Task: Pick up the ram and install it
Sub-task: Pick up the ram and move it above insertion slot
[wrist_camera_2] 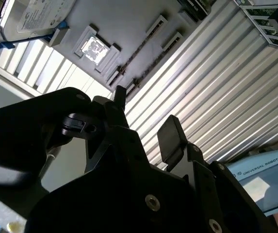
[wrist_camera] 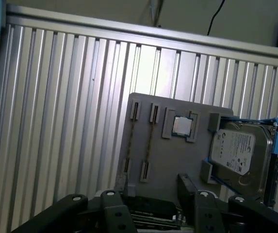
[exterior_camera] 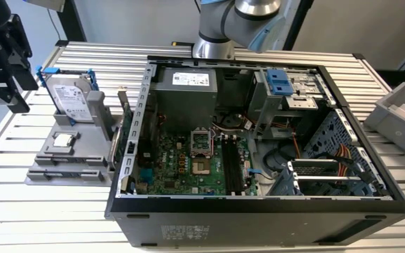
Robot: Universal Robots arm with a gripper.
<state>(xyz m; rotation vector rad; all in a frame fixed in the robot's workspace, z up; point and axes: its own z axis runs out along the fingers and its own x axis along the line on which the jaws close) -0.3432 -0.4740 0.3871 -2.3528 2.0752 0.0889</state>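
First wrist view: the gripper (wrist_camera: 155, 194) hangs open and empty over the grey holder (wrist_camera: 177, 155) at the exterior view's middle left, where the ram (wrist_camera: 150, 141) stands edge-on, so centre the jaws squarely across its thin edge.

Black fingers (wrist_camera_2: 171, 138), grey tray (exterior_camera: 48, 173), silver hard drive (exterior_camera: 70, 100) in blue frame (exterior_camera: 46, 71), green motherboard (exterior_camera: 177, 171).

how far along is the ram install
Nothing looks done yet. Two ram sticks sit edge-on in the gray holder beside the hard drive. The gripper is open and empty, facing the holder. Both the pick-up and the seating in the computer case are left.
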